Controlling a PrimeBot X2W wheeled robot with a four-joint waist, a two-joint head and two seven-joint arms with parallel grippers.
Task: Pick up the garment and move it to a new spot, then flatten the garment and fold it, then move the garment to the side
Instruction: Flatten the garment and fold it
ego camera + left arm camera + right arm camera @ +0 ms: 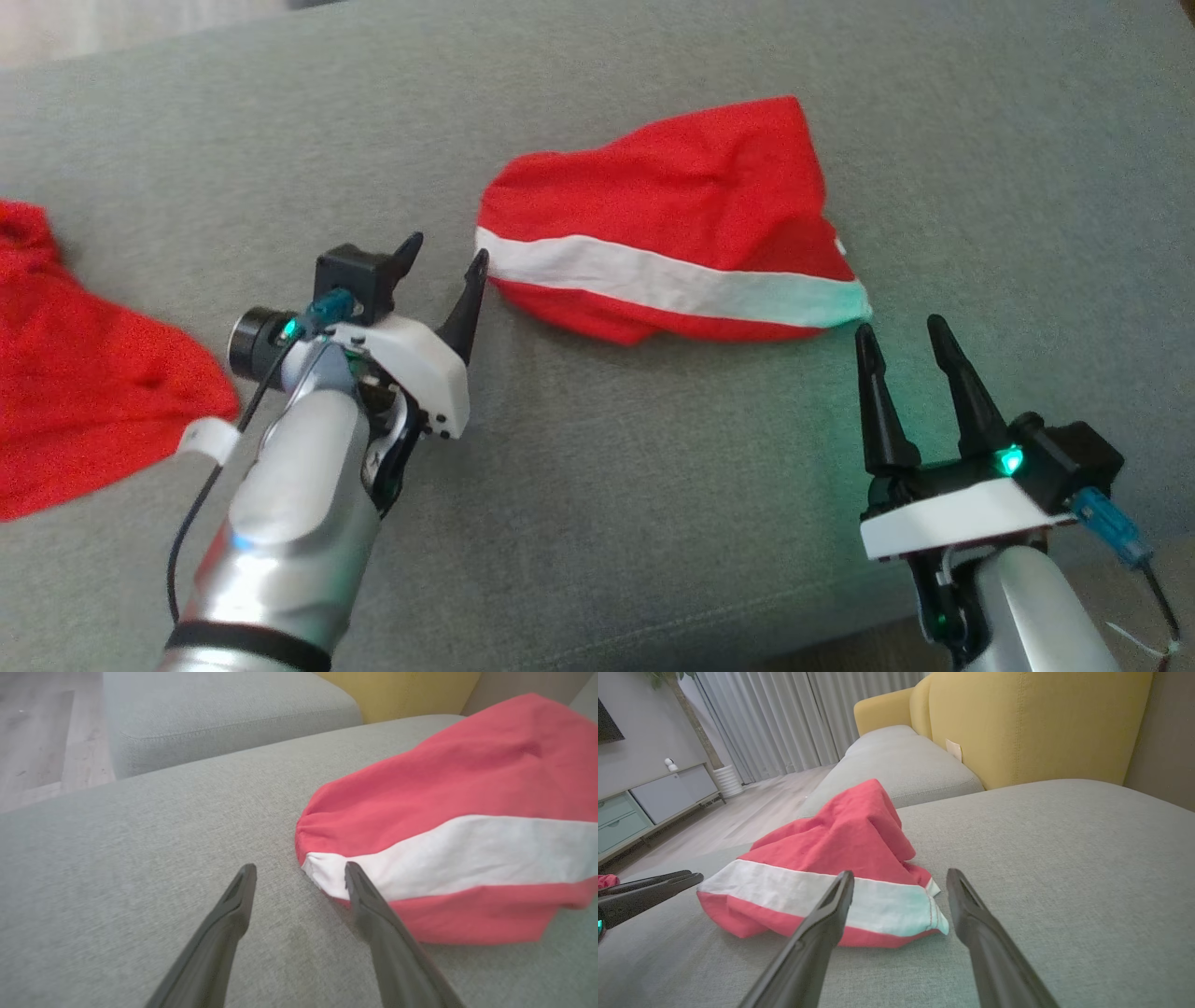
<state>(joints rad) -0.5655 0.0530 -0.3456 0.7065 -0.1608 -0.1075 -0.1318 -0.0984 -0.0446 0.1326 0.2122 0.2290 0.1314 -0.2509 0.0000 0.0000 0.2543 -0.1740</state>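
step 1, pick-up approach | garment (672, 196) bunched on grey sofa cushion (597, 485) | left gripper (445, 250), right gripper (900, 327): fingers spread, empty, just beside its 2 near ends | next: likely pinch both ends, lift

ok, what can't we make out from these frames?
- Red-and-white garment: type and underside; bunched on itself, every view.
- Second red cloth: head view's left edge cuts it off.
- Left gripper: contact with the garment's edge unclear; its finger overlaps it, left wrist view.
- White object on cabinet: too small, right wrist view.
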